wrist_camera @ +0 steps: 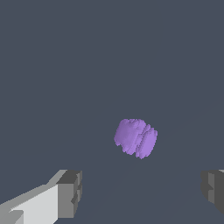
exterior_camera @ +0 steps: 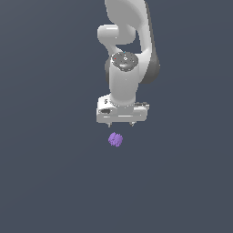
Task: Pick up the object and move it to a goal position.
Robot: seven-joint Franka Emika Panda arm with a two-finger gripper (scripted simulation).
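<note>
obj (exterior_camera: 115, 139) | light-purple, lumpy, ridged blob | tiny | on plain grey surface

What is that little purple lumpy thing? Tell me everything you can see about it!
The purple blob is a tiny, light-purple lump with bumpy ridges along its sides, matte and all one colour. It is much smaller than the white end effector, which hangs apart from it with its fingers spread wide. Nothing grips or touches it. In the wrist view it shows between the two grey fingertips, against the plain dark surface.

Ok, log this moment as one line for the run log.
phase: pre-grasp | hand: open, empty, above target | small light-purple ridged blob: on dark grey surface, ungrasped, clear of fingers
</note>
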